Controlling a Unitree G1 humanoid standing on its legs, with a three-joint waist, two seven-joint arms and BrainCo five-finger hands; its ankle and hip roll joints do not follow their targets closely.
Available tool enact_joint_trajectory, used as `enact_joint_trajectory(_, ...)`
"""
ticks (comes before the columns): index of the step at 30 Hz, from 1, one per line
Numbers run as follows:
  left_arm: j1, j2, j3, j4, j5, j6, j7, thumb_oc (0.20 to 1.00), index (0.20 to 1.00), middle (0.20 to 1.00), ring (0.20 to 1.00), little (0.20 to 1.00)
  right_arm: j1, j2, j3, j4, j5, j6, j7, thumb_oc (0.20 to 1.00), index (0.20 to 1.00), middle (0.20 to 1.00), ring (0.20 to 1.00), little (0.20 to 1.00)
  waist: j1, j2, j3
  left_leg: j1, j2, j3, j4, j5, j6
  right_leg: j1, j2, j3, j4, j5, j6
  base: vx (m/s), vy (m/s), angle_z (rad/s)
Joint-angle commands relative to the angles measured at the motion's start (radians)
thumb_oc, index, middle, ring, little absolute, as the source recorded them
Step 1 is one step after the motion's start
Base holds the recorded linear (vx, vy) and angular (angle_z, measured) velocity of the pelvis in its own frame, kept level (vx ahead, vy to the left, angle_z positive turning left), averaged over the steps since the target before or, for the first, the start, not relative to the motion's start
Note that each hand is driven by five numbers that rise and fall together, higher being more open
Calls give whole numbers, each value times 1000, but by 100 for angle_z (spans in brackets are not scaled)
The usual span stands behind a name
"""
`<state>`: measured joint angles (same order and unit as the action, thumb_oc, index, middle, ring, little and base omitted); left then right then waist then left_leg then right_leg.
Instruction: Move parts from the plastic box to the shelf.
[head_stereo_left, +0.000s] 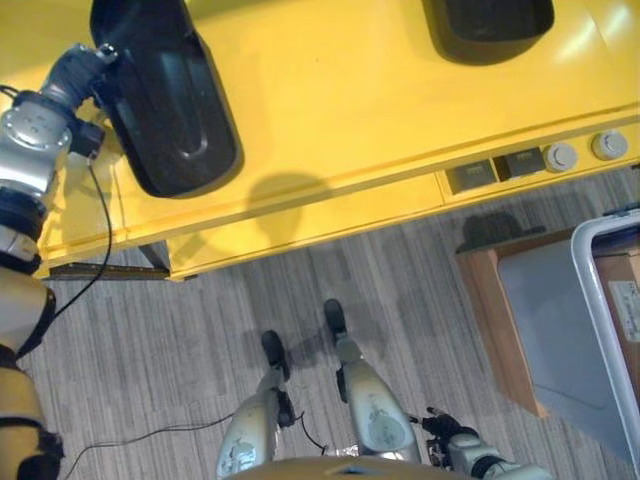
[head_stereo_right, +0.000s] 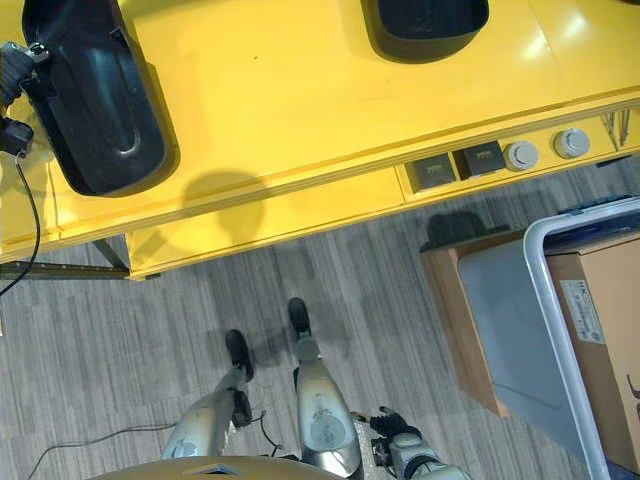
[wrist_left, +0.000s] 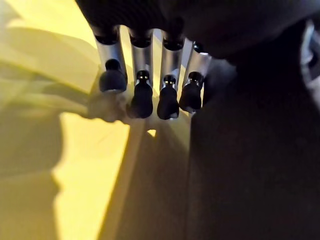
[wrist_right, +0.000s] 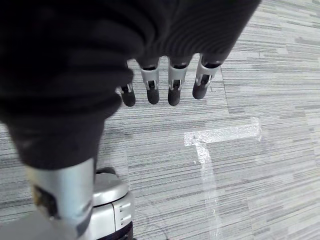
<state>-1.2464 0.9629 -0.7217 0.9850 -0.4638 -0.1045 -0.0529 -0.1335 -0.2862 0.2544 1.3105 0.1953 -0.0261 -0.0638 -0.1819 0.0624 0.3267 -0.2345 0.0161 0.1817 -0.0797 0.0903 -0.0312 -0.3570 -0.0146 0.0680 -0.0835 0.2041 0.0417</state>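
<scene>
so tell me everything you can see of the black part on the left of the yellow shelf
The black part is a long, glossy, plastic-looking shell with rounded ends and a curved groove moulded along its middle. It lies flat on the yellow shelf, angled, its near end close to the front edge. The left robot hand is at its far left end; the grip itself is hidden.

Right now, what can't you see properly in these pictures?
- Left hand: whether it grips the black part; the part's dark bulk hides the contact.
- Second black part: cut off by the eye views' top edge.
- Plastic box: inside cut off at the right edge.
</scene>
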Motion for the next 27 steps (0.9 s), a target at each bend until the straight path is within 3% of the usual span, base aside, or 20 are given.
enact_joint_trajectory(1,-157,25,-41,75,64,-18,11,200,200,200,200,200,-6,-7,31,23,28,2,23,1000,1000,1000,1000,1000,-5,0,-33,-12,94,-77,-8,22,-80,11,-53,11,-4,-32,96,0,0,0)
enact_joint_trajectory(2,-167,24,-49,77,87,-17,18,200,200,200,200,200,-7,-8,44,20,11,2,23,1000,1000,1000,1000,1000,-5,-1,-32,-13,94,-75,-8,22,-80,9,-52,13,-4,-32,96,0,0,0)
enact_joint_trajectory(3,-192,19,-64,113,135,-15,42,470,470,470,470,470,-11,-10,65,16,-10,0,19,1000,1000,1000,1000,1000,-6,-5,-30,-16,96,-74,-8,24,-80,5,-51,16,-4,-29,95,0,0,0)
enact_joint_trajectory(4,-192,19,-64,113,135,-15,42,561,561,561,561,561,-11,-10,65,16,-10,0,19,1000,1000,1000,1000,1000,-6,-5,-30,-16,96,-74,-8,24,-80,5,-51,16,-4,-29,95,-31,-9,-3)
enact_joint_trajectory(5,-211,7,-70,139,172,-12,67,909,909,909,909,909,-14,-6,67,12,1,-3,19,1000,1000,1000,1000,1000,-7,-11,-28,-19,99,-70,-8,26,-82,1,-48,18,-4,-28,95,0,0,0)
enact_joint_trajectory(6,-211,7,-70,139,172,-12,67,1000,1000,1000,1000,1000,-14,-6,67,11,1,-2,19,1000,1000,1000,1000,1000,-7,-10,-29,-20,99,-70,-8,26,-82,0,-48,18,-4,-28,95,-32,-13,-3)
enact_joint_trajectory(14,-237,-57,-41,210,220,17,93,1000,1000,1000,1000,1000,-11,10,84,29,9,4,17,1000,1000,1000,1000,1000,-9,-22,-29,-14,107,-69,-8,30,-83,5,-43,14,-4,-33,91,-3,-5,-1)
enact_joint_trajectory(20,-266,-89,-26,227,273,31,166,1000,1000,1000,1000,1000,-7,13,79,41,15,10,15,1000,1000,1000,1000,1000,-7,-20,-45,17,109,-70,-8,20,-84,36,-42,8,-4,-44,89,9,1,0)
enact_joint_trajectory(27,-217,-74,38,104,306,13,272,1000,1000,1000,1000,1000,22,4,43,53,-11,19,16,1000,1000,1000,1000,1000,14,-8,-128,141,113,-78,-8,-17,-82,174,-49,-25,-4,-94,86,92,7,8)
